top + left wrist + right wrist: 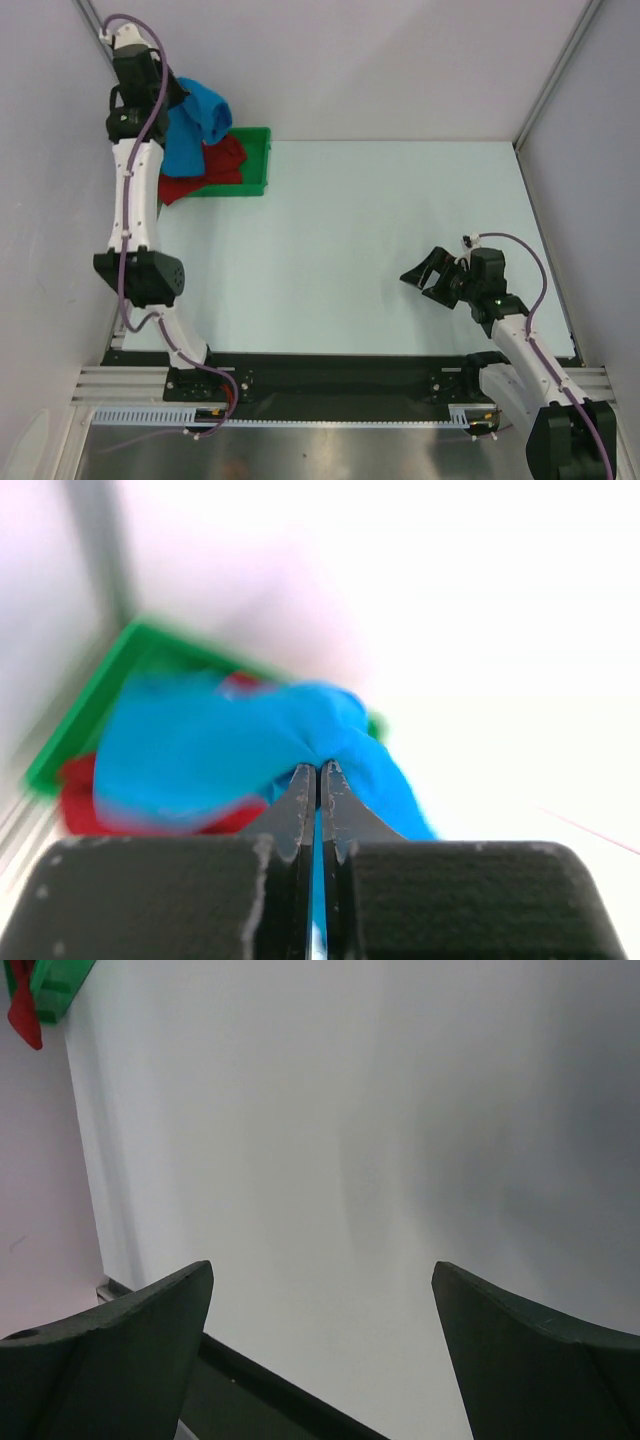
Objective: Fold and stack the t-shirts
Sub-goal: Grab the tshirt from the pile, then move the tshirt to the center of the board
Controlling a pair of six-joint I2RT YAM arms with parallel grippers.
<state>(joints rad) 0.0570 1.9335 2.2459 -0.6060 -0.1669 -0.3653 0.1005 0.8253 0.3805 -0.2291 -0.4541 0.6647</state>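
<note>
**Gripper state.** The left gripper (318, 770) is clamped on a bunched fold of the blue t-shirt (200, 118). Its jaws are pressed together, and cloth emerges on both sides of the tips. The right gripper (428, 275) is empty, with its fingers spread wide. It hovers over bare table (380, 220) toward the near edge, right of centre.

**Location of the items.** The blue t-shirt is held above the green tray (262, 165), which sits at the far left corner of the table. Most of the shirt hangs below the grasp as a loose bundle. Whether its lowest part touches what lies beneath cannot be told. The red t-shirt (218, 165) lies crumpled in the tray, and one part spills over the rim toward the near edge of the table.

**Task status.** Neither shirt is spread flat or folded, so the task appears to be at its first step: taking the blue t-shirt out of the tray.

**Handling properties.** Both shirts are judged light, soft and entirely limp.
- They will not keep any shape once released.
- A single pinch in mid-cloth, as here, carries the shirt but gives no control over how it lands.
- Cloth is likely to drag on the table rather than slide freely.
- The hanging blue cloth may catch the red shirt.

**Recommended grasp points.** For spreading, two separate holds are advisable, one per gripper, at the shoulders or at the two hem corners. The collar is probably the thickest part and the surest to pinch.
</note>
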